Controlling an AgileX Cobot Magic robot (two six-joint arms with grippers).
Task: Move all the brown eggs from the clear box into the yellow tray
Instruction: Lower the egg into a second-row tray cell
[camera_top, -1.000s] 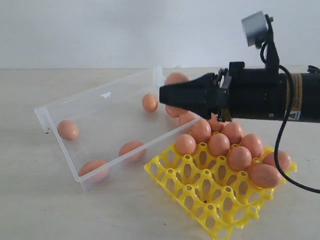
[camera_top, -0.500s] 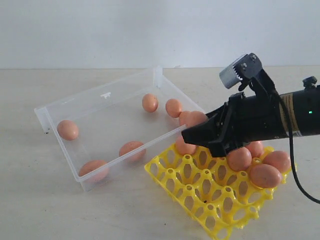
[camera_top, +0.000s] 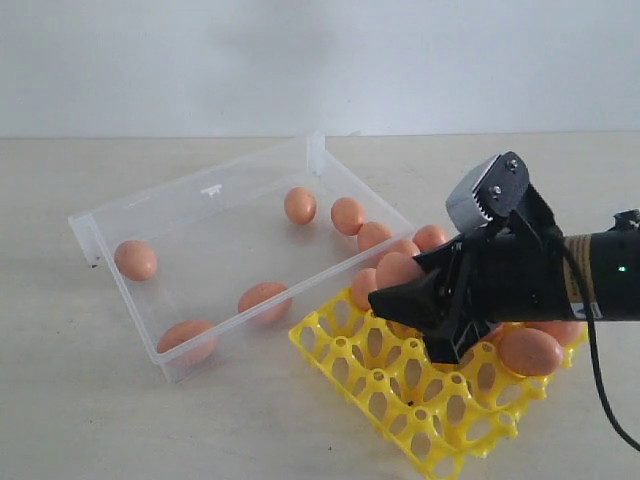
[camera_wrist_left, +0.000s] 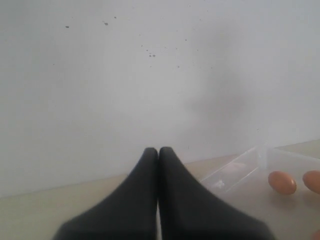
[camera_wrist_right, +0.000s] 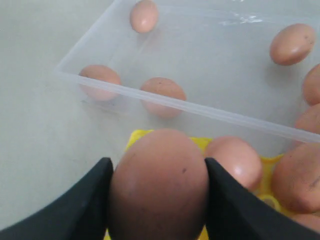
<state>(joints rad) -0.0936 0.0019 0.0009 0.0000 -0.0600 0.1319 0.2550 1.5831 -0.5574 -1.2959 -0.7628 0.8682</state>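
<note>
Down and slightly rightward since a second ago, the right gripper (camera_top: 390, 286) now hangs over the yellow tray (camera_top: 350, 355), lower right of the exterior frame, clamped around one brown egg (camera_wrist_right: 157, 175) to seat it in a cup. Six loose eggs (camera_top: 136, 259) wait in the clear box (camera_top: 215, 240), centre left. Parked aside, the left gripper (camera_wrist_left: 158, 151) is closed.

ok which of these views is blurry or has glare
Left wrist view: hazy and washed out, the shut left gripper a soft dark shape. Right wrist view: the held egg is soft up close, with white glints on the clear box. Exterior view: even light, faint shadows, reasonably sharp.
</note>
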